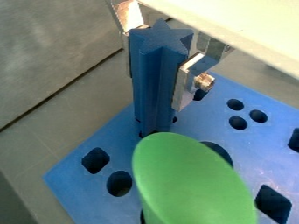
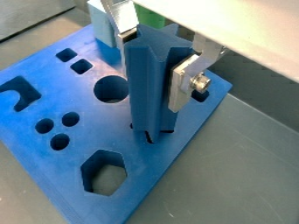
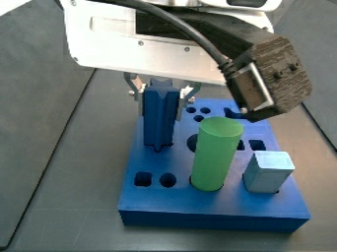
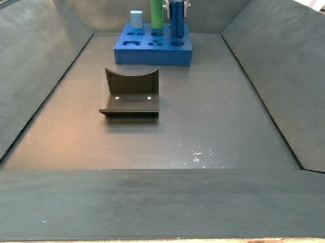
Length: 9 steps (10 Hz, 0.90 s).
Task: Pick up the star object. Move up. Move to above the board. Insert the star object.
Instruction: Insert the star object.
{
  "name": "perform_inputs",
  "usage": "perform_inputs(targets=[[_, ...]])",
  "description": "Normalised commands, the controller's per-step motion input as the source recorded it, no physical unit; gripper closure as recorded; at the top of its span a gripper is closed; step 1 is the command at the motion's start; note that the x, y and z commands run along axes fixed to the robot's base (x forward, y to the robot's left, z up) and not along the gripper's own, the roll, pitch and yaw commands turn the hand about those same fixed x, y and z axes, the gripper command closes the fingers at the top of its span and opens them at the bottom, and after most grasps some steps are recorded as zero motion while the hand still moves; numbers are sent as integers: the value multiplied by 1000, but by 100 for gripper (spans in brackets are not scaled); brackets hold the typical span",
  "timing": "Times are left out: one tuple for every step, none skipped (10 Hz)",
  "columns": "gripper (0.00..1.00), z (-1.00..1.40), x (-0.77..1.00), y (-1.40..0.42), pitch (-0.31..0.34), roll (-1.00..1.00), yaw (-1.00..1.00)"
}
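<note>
The star object [image 1: 152, 79] is a tall blue ridged prism standing upright. Its lower end sits in a hole of the board [image 1: 68, 175], the thick blue slab with cut-out holes. My gripper [image 1: 156, 52] is directly above the board and shut on the star object's upper part, with a silver finger [image 1: 191, 74] on each side. Both wrist views show this: star object [image 2: 152, 87], gripper [image 2: 149, 57], board [image 2: 41, 70]. In a side view the star object [image 3: 160, 116] stands near the board's [image 3: 211, 212] far left. In a side view from afar it [image 4: 178, 17] is at the board's [image 4: 152, 55] right.
A green cylinder [image 3: 215, 153] and a light blue block [image 3: 267, 169] stand in the board beside the star object; the cylinder fills the near part of a wrist view [image 1: 187, 179]. The fixture [image 4: 131, 92] stands on the floor in front of the board. Sloped grey walls enclose the floor.
</note>
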Motion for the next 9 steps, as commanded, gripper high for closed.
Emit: perform_inputs(targets=[[100,-517,-17,0,-20,-194,-400],[100,-523,-54,0,-34,-276,-349],[100,-480,-37,0,-37,-310,-286],[100,-449,0,0,-39,-326,-240],[100,-417,0,0,-36,-337,-234],[100,-317,0,0,-16,-303,-226],[100,-86,0,40,0,-193,-200],[100,-60,0,77,0,-214,-211],[100,-154,0,71,0,-209,-214]])
